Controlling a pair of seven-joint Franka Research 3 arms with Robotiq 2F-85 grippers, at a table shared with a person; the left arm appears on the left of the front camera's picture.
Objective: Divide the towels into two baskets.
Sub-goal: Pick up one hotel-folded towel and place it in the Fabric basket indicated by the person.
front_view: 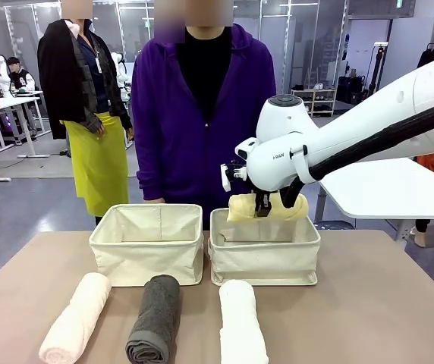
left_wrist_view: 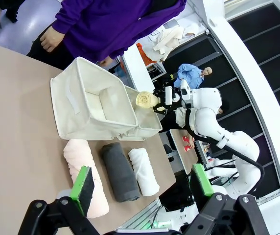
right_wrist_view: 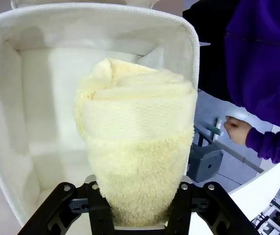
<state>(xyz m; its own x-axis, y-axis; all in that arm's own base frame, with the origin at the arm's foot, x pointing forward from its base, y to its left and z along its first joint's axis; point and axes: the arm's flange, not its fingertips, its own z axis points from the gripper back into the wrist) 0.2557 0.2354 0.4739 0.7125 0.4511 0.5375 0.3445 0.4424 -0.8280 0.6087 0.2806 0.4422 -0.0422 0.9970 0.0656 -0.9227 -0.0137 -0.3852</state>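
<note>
- Left gripper (left_wrist_view: 141, 181): jaws spread wide, green pads (left_wrist_view: 82, 187) well apart, nothing between them. It hangs above the near edge of the table (front_view: 369, 303), looking down on the row of rolls.
- Right gripper (front_view: 262, 206): black fingers clamped on the yellow towel (right_wrist_view: 135, 147), squeezing the roll around its middle. The roll lies roughly level across the open mouth of the right basket (front_view: 266, 262), sticking out on both sides of the fingers.
- From the front, the yellow towel's bulk shows above that basket's far rim, with the white arm reaching in from the right.
- Pink towel (front_view: 77, 318): pale, fluffy terry, a soft cylinder lying at a slight slant at the table's near left.
- Grey towel (front_view: 155, 318): dark, a tight roll with the spiral of its end facing the camera, just beside the pink one but apart from it.
- White towel (front_view: 241, 322): a plump roll lying straight, its far end close to the right basket's front wall.
- Left basket (front_view: 147, 254): cream canvas with soft, slightly sagging sides, rectangular, nothing visible inside it.
- The two baskets stand side by side, touching or nearly so.
- A person (front_view: 202, 114) in a purple hoodie stands right behind the baskets, and one hand (right_wrist_view: 235, 129) hangs low past the right basket's far side.
</note>
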